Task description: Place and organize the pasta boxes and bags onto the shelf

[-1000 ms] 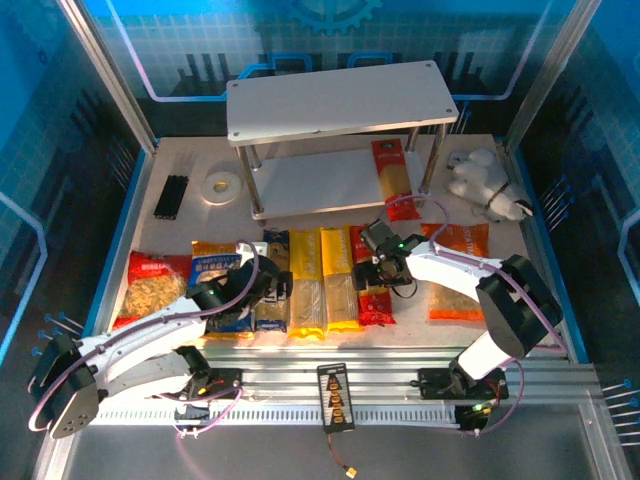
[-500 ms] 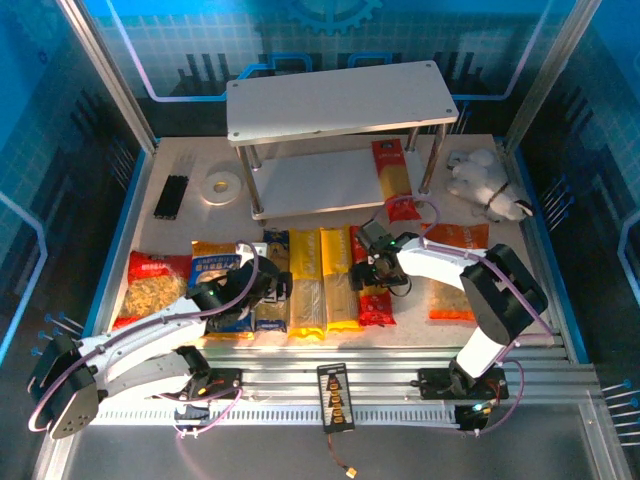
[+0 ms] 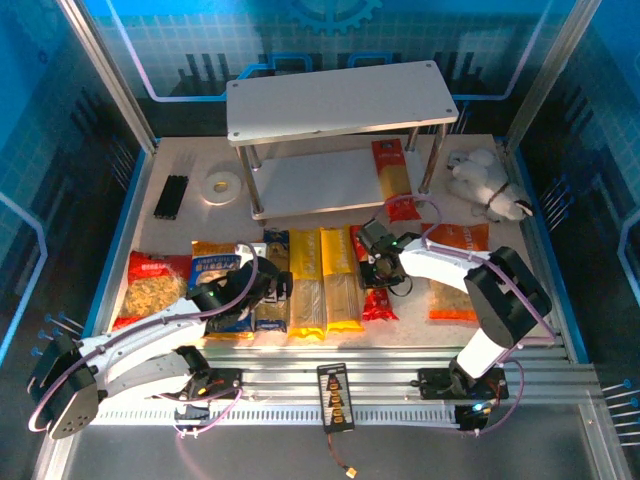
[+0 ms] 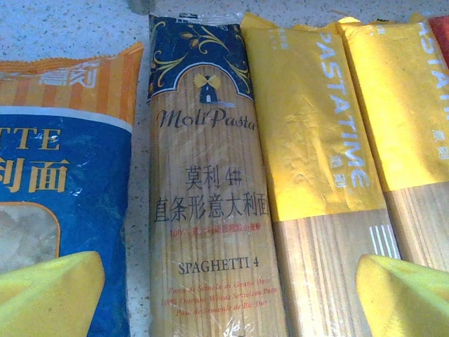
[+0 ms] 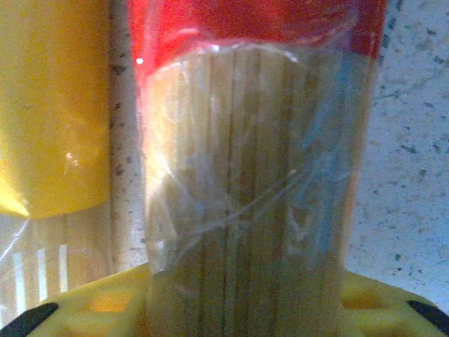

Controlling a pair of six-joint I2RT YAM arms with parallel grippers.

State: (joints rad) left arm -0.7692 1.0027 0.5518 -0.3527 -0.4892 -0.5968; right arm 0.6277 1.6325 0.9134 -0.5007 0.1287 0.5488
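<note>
Before the shelf [image 3: 340, 100], the right gripper [image 3: 378, 272] clamps the red pack [image 5: 245, 175], bare table [image 5: 414, 140] along 1 edge; the left gripper [image 3: 265, 288] gapes above the dark blue pack [image 4: 207, 210].

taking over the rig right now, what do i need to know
Left gripper: open, over the dark blue pack, holding nothing.
Right gripper: down on a red pack on the table, pack inside its jaws; can't tell if the grip has closed.
Done: a second red pack lies on the lower board of the shelf.
Left: on the table are the dark blue pack, two yellow packs, the red pack, the red bag, blue bag and orange bag.
</note>
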